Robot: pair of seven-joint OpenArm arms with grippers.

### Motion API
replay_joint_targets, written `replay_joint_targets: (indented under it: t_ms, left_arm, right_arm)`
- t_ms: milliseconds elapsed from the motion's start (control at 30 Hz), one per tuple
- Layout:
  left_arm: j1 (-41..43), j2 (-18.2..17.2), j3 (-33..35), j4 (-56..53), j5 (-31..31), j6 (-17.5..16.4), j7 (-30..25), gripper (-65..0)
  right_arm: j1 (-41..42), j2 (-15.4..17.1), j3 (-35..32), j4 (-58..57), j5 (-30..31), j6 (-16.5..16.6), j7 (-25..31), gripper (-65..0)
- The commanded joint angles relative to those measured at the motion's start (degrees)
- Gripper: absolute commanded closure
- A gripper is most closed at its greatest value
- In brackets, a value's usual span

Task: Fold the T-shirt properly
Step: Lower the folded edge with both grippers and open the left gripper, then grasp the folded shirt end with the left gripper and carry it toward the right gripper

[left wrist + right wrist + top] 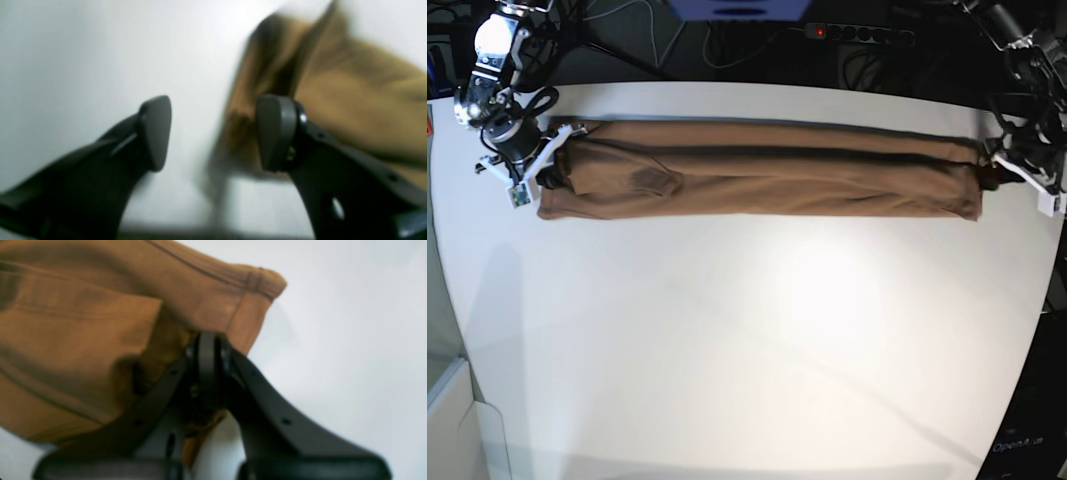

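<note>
Table [747, 340]: white surface; the near half is bare and unevenly lit. Its near edge is cut off by the frame in the base view.

T-shirt [757, 180]: tan, folded into a long narrow band lying flat across the far part of the table, running from 9 o'clock to 3 o'clock. A darker patch sits on the band toward the 9 o'clock end; whether it is a stain or a shadow in a fold cannot be told.

Right gripper [206, 350]: at the 9 o'clock end of the band in the base view. Jaws are pressed together, clamping a hemmed edge of the T-shirt [100, 323]. The pinched cloth itself is covered by the fingers; only the fabric bunching above and to the left is visible. The wrist picture is soft, so stitching detail is unclear.

Left gripper [213, 133]: at the 3 o'clock end of the band in the base view. Jaws stand wide apart with nothing between the pads. The T-shirt [350, 100] lies at 1 to 3 o'clock of the pads; the right-hand finger overlaps the cloth edge in the picture, and contact cannot be told. Strong motion blur smears the cloth outline.

Background [847, 35]: dark zone beyond the far table edge, with cables and a power strip; details are hard to make out.
</note>
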Motion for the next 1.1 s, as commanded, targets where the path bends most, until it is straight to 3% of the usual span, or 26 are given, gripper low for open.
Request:
replay_joint_targets:
  t_ms: [0,133,367,733,1067]
  left_arm:
    - [-0.5,0.0,0.1,1.2,-0.9,-0.2,-0.6,-38.8]
    - [-1.6,0.7,0.7,0.8,-0.9,-0.2,-0.6,-38.8]
    - [-2.8,0.8,0.8,0.6,-0.4,-0.2,-0.6,-38.8]
    - [-3.9,0.6,1.9,-8.4,-0.3,-0.2,-0.9,-38.8]
    - [-4.0,0.6,3.7,-9.1,-0.3,-0.2,-0.6,-38.2]
  right_arm:
    - [0.0,0.8,-0.5,0.8,0.3,-0.1,0.4,-0.7]
    - [-0.1,1.3,-1.2,0.8,0.2,-0.1,0.4,-0.7]
    - [0.4,-0.8,-1.4,0.8,-6.4,-0.1,0.4,-0.7]
    - [0.4,-0.8,-1.4,1.2,-6.6,-0.1,0.4,-0.7]
    - [0.4,-0.8,-1.4,1.2,-6.6,-0.1,0.4,-0.7]
